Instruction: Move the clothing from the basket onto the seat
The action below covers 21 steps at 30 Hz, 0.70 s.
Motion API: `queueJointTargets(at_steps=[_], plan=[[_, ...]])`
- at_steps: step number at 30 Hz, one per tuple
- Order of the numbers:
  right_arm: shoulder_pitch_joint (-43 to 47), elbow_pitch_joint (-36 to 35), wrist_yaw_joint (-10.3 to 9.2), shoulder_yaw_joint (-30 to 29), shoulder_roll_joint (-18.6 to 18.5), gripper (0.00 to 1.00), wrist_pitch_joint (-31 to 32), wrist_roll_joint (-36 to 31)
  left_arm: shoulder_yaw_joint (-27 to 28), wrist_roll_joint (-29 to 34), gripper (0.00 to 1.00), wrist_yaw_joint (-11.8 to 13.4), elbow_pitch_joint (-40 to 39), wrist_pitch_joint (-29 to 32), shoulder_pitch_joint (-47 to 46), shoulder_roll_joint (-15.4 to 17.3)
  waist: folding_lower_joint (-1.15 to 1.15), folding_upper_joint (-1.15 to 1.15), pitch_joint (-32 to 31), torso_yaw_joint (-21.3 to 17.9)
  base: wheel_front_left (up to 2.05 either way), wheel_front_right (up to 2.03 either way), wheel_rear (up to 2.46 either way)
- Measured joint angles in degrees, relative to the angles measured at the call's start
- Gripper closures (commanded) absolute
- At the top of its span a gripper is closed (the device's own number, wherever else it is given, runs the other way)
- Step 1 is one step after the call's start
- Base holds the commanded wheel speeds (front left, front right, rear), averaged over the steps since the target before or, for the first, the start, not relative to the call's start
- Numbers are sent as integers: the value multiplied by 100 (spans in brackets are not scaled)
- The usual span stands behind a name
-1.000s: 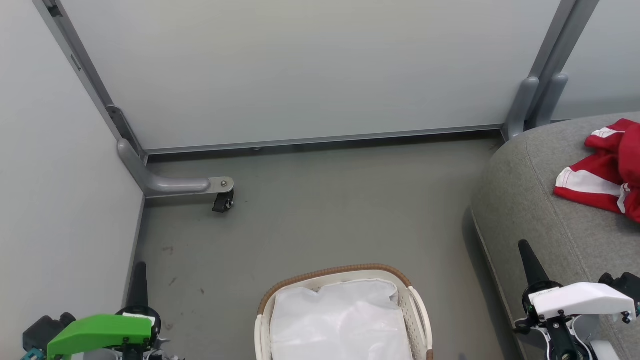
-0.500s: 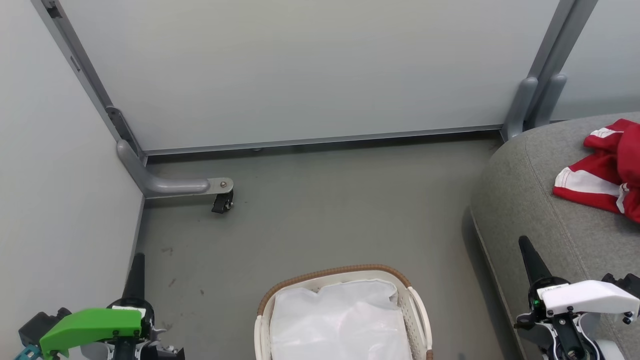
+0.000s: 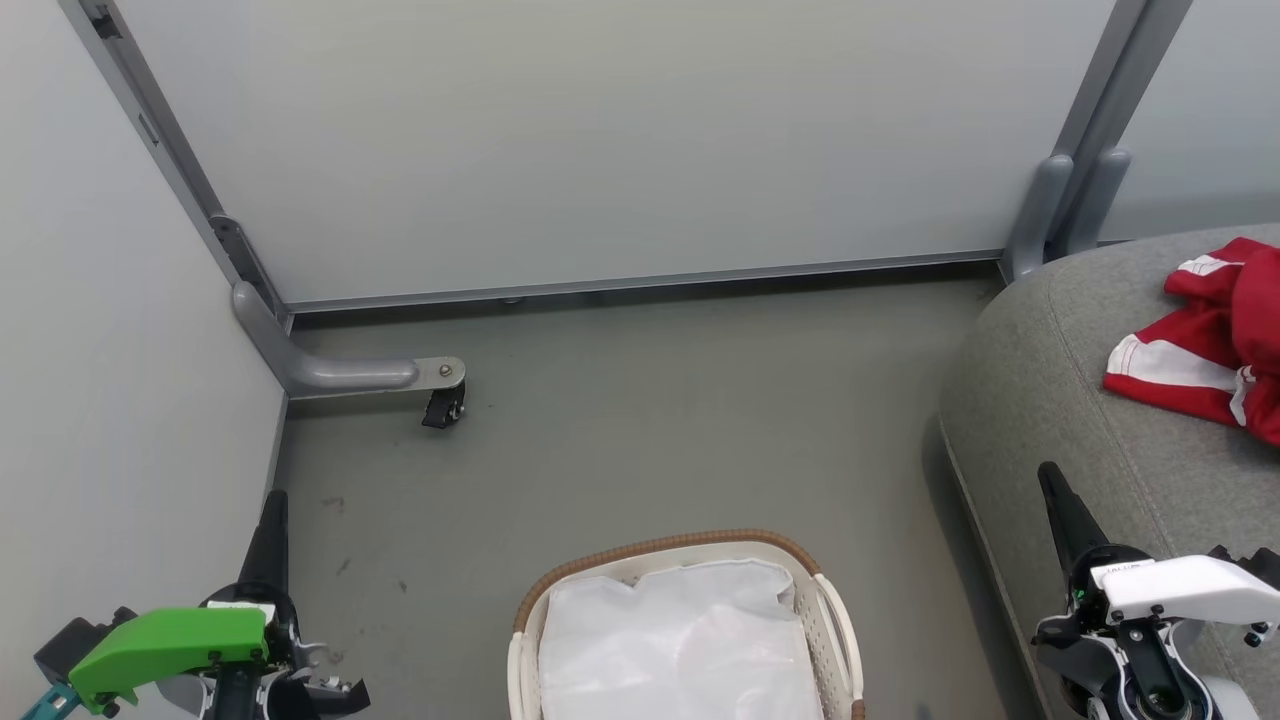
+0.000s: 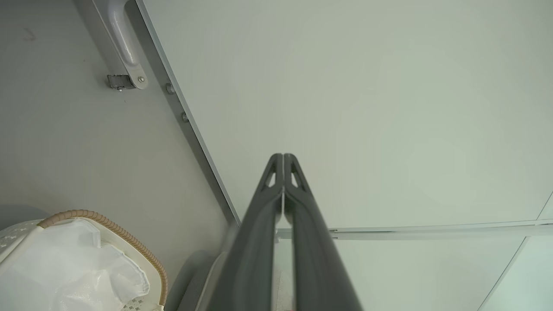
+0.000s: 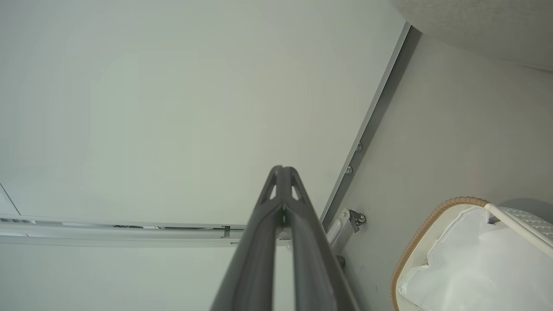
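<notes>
Red clothing (image 3: 1200, 370) lies on the grey seat (image 3: 1050, 400) at far right. The near basket (image 3: 660, 548) holds its white liner (image 3: 680, 640), no red visible (transfer judged complete). Left gripper (image 3: 274, 510) and right gripper (image 3: 1052, 480): fingers pressed together, empty. Next: confirm nothing lies under the liner.

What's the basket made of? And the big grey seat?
The basket looks like smooth white plastic with little holes; its brown rim looks woven, maybe wicker or imitation. The seat looks like matte grey woven cloth, with a stitched seam.
</notes>
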Motion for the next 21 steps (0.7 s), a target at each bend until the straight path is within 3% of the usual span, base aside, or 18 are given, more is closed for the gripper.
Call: queueJointTargets(at_steps=[21], plan=[[-35, -120, -1, -35, -7, 100, 216, 903, 75, -791, 100, -5, -92, 223, -112, 3, 0, 0, -15, -20, 0, 0, 0]])
